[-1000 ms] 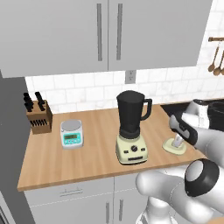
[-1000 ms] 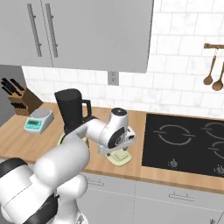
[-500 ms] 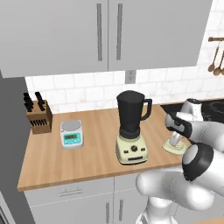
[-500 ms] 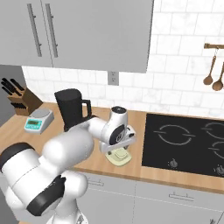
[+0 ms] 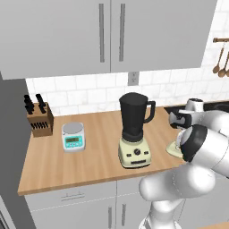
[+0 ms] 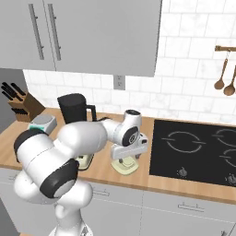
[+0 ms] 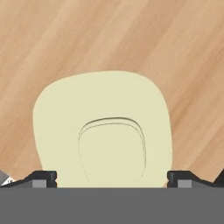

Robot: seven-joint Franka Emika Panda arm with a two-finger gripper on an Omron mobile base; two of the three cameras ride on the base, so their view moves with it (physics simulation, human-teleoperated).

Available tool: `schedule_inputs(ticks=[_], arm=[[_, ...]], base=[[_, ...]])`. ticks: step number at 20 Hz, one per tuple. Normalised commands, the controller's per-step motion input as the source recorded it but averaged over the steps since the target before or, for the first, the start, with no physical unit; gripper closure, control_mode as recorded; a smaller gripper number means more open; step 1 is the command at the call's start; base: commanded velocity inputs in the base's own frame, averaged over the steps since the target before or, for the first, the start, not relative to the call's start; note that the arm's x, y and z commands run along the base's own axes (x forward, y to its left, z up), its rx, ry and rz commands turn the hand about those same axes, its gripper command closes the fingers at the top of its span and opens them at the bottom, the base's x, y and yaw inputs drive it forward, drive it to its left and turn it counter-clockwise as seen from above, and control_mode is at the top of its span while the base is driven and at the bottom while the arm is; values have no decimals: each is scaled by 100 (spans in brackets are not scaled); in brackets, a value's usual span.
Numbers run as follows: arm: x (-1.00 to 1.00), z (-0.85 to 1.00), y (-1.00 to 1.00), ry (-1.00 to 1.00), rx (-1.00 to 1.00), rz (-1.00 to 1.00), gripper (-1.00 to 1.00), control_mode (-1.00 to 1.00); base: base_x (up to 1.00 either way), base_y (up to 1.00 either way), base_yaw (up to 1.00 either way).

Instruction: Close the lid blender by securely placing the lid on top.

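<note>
The blender [image 5: 134, 129] stands upright on the wooden counter, its dark jar open at the top over a cream base; its jar [image 6: 73, 108] also shows behind my arm. The lid [image 7: 105, 127], a pale cream disc with a raised central knob, lies flat on the counter to the blender's right [image 5: 173, 147], [image 6: 124, 167]. My gripper [image 7: 112, 179] hangs just above the lid [image 6: 125, 159], open. Its fingertips [image 7: 41, 178] stand on either side of the knob, with no contact that I can see.
A grey kitchen scale [image 5: 73, 136] and a knife block [image 5: 38, 118] sit on the counter left of the blender. The black cooktop [image 6: 193, 147] begins right of the lid. Wooden spoons [image 6: 223, 73] hang on the wall. The counter's front edge lies close in front of the lid.
My arm's elbow has swung upward and closer to the blender. The hand has stayed over the lid with its jaws open. The lid and blender have not moved.
</note>
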Motion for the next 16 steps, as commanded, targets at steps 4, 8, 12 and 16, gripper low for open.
schedule_inputs(ticks=[4, 8, 12, 16], arm=[[-2, -10, 0, 6, 0, 0, -100, -100], [-30, -11, 4, 0, 0, 0, -100, -100], [-32, 0, 0, 0, 0, 0, -100, -100], [-19, 0, 13, 0, 0, 1, -100, -100]], base=[[0, 0, 0], [0, 0, 0], [0, 0, 0], [0, 0, 0]])
